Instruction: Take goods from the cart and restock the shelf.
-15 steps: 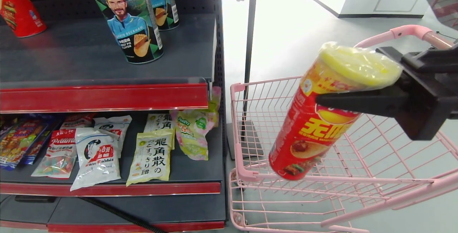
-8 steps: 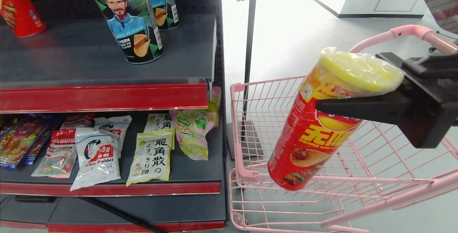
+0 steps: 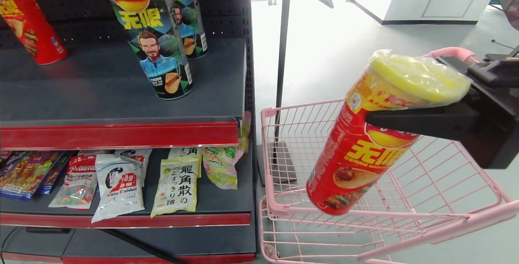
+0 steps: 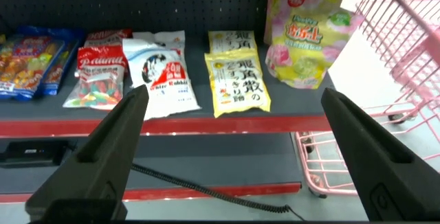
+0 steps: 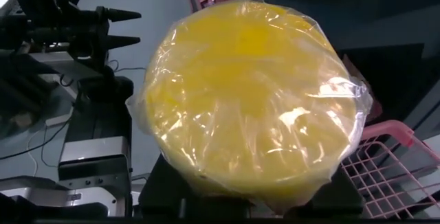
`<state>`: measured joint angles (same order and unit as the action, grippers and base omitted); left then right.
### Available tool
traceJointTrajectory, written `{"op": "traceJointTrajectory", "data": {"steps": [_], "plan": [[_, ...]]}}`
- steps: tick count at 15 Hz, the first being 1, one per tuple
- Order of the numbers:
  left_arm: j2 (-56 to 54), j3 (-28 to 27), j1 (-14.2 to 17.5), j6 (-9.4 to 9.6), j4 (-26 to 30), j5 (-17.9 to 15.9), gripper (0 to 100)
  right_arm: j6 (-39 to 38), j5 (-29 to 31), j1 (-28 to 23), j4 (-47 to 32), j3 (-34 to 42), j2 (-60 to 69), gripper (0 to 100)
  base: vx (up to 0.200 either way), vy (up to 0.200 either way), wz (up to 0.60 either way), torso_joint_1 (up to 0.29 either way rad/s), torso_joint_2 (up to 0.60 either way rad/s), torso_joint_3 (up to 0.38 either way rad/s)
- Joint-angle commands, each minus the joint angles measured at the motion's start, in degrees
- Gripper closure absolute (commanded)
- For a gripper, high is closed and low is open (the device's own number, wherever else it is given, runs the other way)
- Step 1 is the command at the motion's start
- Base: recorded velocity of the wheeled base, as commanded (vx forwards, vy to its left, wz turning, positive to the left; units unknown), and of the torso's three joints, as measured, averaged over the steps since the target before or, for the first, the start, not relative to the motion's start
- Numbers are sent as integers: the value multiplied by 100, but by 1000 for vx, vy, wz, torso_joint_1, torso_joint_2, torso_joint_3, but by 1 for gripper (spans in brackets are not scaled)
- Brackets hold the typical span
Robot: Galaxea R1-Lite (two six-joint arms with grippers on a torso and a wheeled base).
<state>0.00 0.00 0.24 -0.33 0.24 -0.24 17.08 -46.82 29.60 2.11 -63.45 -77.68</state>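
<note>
In the head view, a red can [image 3: 365, 150] is pinched just under its lid by the right gripper [image 3: 385, 112]. It is held tilted above the cart [image 3: 279, 207], right of the shelf [image 3: 121, 134], presumably lifted clear for restocking, and two dark cans [image 3: 154, 37] and one red shelf can [image 3: 28, 20] are counted there. In the left wrist view, the left gripper [image 4: 234, 93] is seen spread and empty before two yellow bags [image 4: 237, 83]. In the right wrist view, one film-wrapped lid [image 5: 247, 93] is seen.

— What's nearest?
— The chip can [image 5: 247, 93], end on, yellow-lidded under clear film [image 5: 347, 104].
— And beyond it?
— The pink cart [image 5: 402, 165], and grey floor [image 5: 148, 4] farther off.
</note>
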Motion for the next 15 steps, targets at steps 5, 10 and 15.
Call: {"op": "traceJointTrajectory", "data": {"steps": [5,10,15], "plan": [[9,0,2,-2,2,-2,0,6,68,20,-9,17,86,100,0,0,0,221,-550,-330],[9,0,2,-2,2,-2,0,32,77,55,18,105,174,100,0,0,0,254,-585,-334],[9,0,2,-2,2,-2,0,76,59,582,9,87,271,100,0,0,0,130,-290,-160]]}}
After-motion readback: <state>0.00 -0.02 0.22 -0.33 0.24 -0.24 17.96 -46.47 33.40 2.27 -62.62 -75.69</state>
